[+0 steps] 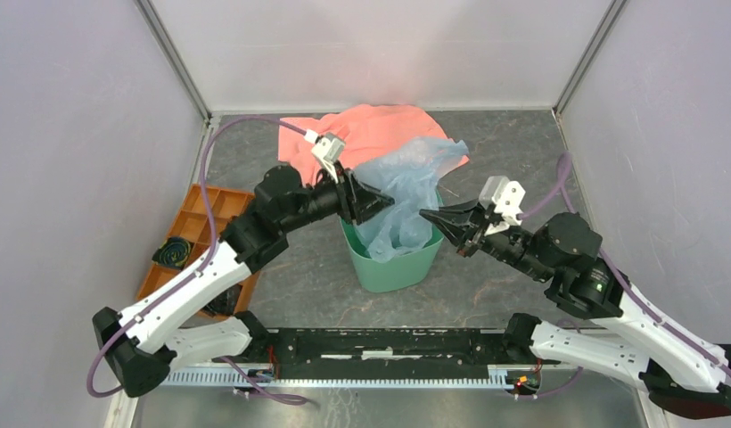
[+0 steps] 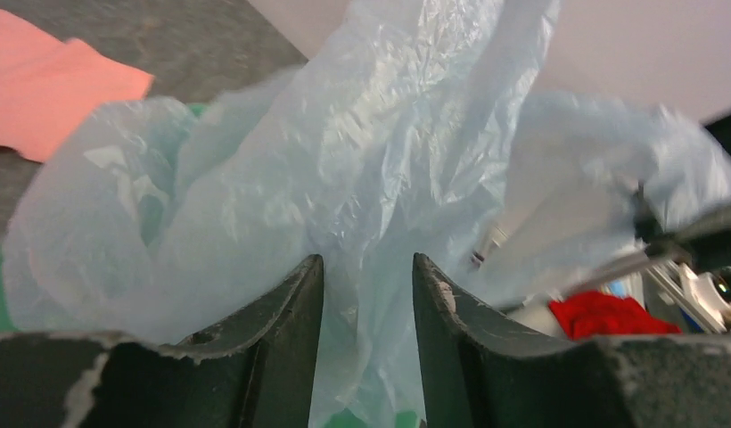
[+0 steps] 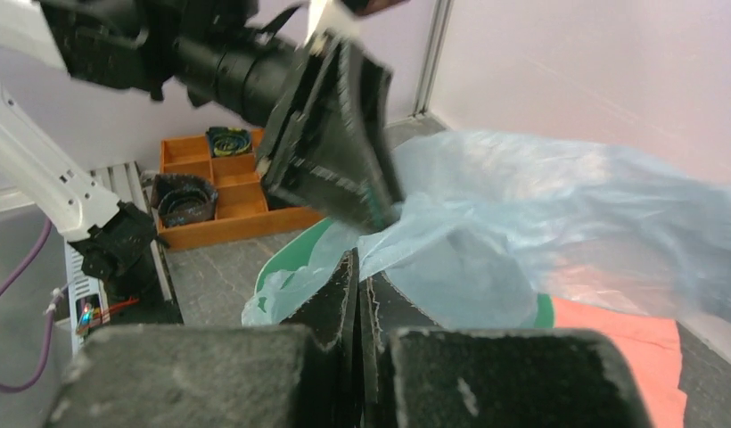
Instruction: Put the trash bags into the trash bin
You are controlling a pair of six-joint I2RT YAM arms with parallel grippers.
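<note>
The left gripper sits in the lower middle of its wrist view with its two dark fingers apart. A fold of the trash bag hangs loose through the gap between them. From there the pale blue-grey, crinkled film spreads up and out over most of that view. In the top view this gripper lies at centre frame, pointing right into the bag's left side, just above the near-left rim of the trash bin. The right gripper shows low in its own view with its fingers pressed flat together and a bit of the bag's film pinched between their tips. Its tip is just in front of the green rim. From above it points left at the bin's right edge, facing the left gripper across the opening. The bag stands partly inside the green bin. Its lower part is down in the opening, and its upper part billows up and to the right, out over the far rim. Behind the bin, toward the top centre of the overhead frame, a salmon-pink cloth lies spread on the dark grey table, with the bag's top overlapping its right edge. At the left of the frame, well apart from the bin, an orange compartmented tray lies partly under the left arm, with dark coiled items in some of its compartments.
</note>
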